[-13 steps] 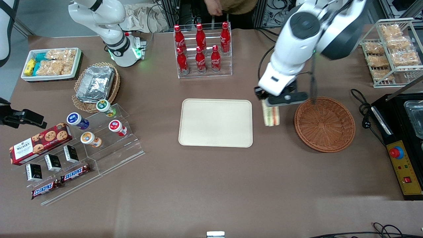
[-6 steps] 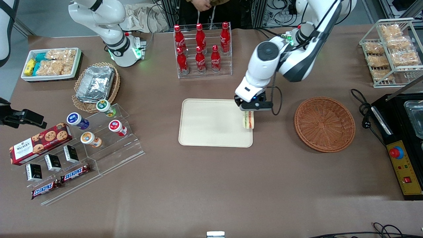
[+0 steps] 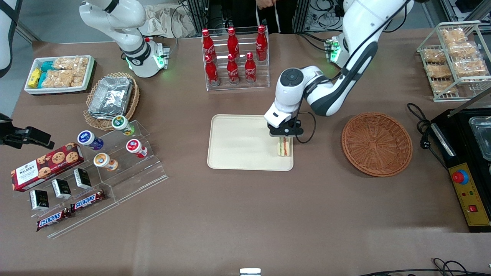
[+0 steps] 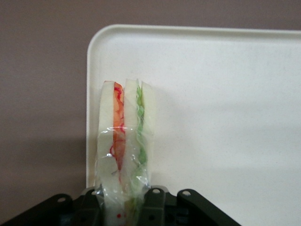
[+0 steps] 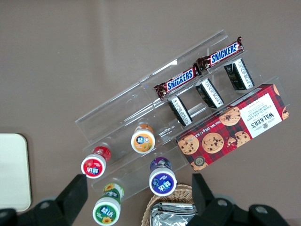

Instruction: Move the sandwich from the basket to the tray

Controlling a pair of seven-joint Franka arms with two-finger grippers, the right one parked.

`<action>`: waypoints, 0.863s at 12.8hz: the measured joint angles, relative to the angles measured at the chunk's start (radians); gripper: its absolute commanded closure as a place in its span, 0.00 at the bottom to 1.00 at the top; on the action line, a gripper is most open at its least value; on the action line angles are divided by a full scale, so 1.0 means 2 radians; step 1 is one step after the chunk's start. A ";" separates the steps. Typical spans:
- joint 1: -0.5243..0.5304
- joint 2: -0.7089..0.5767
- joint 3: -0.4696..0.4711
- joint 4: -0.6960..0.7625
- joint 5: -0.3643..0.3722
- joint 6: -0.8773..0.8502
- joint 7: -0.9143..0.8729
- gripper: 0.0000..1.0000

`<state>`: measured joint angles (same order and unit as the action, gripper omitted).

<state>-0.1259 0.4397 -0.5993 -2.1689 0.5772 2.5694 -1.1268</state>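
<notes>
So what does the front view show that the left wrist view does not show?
Only the front view shows the empty round reddish-brown wicker basket, the red cola bottles and the whole left arm, with its end effector low over the tray's edge nearest the basket. Only the left wrist view shows the clear wrap. Both show the triangular white-bread sandwich held in the end effector over the flat cream plastic tray, near its rim.
</notes>
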 measured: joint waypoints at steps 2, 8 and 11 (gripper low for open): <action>0.000 0.017 0.000 0.004 0.022 0.008 -0.010 0.29; 0.001 0.021 0.000 0.010 0.034 0.008 -0.012 0.00; 0.004 0.014 0.000 0.021 0.033 0.002 -0.014 0.00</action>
<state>-0.1169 0.4686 -0.5983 -2.1270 0.6424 2.5725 -1.1551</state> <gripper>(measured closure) 0.057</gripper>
